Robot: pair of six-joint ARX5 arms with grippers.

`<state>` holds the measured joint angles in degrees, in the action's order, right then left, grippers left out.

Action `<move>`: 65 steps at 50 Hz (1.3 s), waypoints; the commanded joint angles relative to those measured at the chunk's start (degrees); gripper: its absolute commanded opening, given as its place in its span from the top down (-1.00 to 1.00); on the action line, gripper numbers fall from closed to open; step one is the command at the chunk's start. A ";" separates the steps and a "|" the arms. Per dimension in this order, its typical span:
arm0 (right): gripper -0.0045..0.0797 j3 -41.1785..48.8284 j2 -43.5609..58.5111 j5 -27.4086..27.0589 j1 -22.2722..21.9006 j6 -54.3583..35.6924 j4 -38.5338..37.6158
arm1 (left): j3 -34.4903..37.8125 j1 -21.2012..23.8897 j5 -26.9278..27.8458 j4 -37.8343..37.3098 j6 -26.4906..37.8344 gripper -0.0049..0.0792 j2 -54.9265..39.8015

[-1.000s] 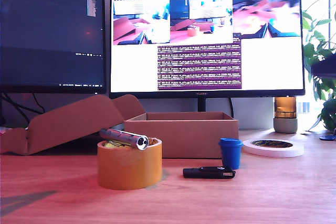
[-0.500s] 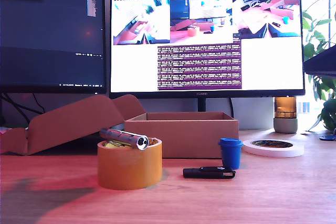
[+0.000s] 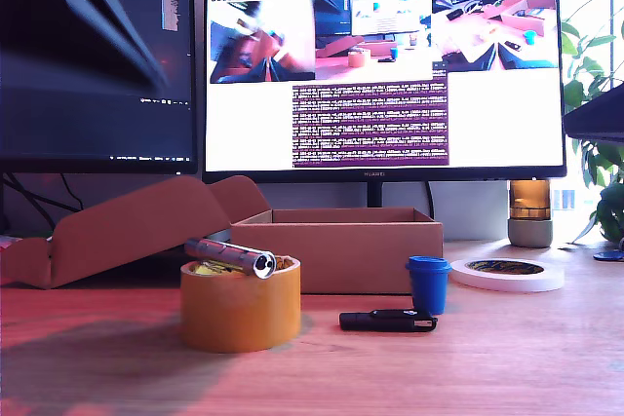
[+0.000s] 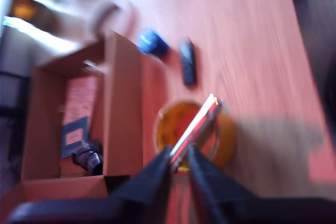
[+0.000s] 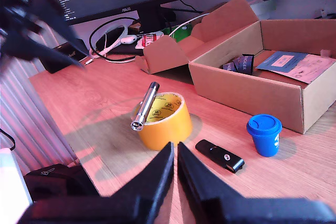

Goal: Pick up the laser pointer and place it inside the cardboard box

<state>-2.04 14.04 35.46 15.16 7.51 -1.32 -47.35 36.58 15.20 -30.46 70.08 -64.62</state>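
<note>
Since the earlier frames a dark, blurred arm [image 3: 93, 21] has swept into the upper part of the exterior view's left, over the black monitor, and its shadow on the desk has widened under the tape roll. My reading: this is my first gripper [image 4: 179, 162] coming in on the approach, since its wrist view is motion-smeared and now looks straight down on the target.

The short shiny silver metal laser pointer [image 3: 230, 257] lies untouched across the top of the orange-brown tape roll [image 3: 240, 309], tilted, its white-rimmed end face toward the exterior camera. Nothing is grasped yet. In the first wrist view the pointer [image 4: 195, 129] sits just ahead of the two dark fingers, which stand a narrow gap apart and hold nothing. My second gripper [image 5: 176, 156] hangs back, well apart from the roll, its fingers nearly together and empty.

The shallow brown cardboard box [image 3: 336, 250] sits just behind the roll, open, lid flap folded out toward the exterior view's left. It already holds papers and a dark object (identity unclear through the blur).

Around: a blue cup-shaped plastic container [image 3: 428, 283], a flat black USB-like stick [image 3: 388, 321], and a white tape ring [image 3: 507, 274], all off the approach line. The risk I see is the pointer's perch: a nudge could roll it off the roll's rim.
</note>
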 commanded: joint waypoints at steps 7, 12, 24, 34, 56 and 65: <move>0.92 0.70 0.15 0.15 0.22 -0.07 -0.55 | -3.28 4.00 -7.80 -0.09 6.97 -0.09 -4.46; 0.92 0.70 0.15 0.13 0.22 -0.11 -0.55 | -4.94 4.83 -8.33 -0.28 7.06 -0.09 -7.56; 0.92 0.70 0.15 0.11 0.22 -0.46 -0.52 | -8.35 5.49 -11.50 -3.61 10.75 -0.09 -14.56; 0.92 0.70 0.15 -0.04 0.20 -0.50 -0.52 | -9.97 5.44 -12.09 -3.85 12.94 -0.09 -18.38; 0.92 0.70 0.15 -0.04 0.22 -1.75 -0.52 | -10.05 5.42 -12.48 0.07 15.69 0.01 -22.32; 0.92 0.70 0.15 -0.04 0.20 -1.79 -0.57 | -10.05 5.42 -12.50 0.13 15.89 0.03 -23.76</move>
<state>-2.04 14.04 35.42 15.16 5.96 -1.32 -57.39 41.76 2.50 -30.52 85.71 -86.50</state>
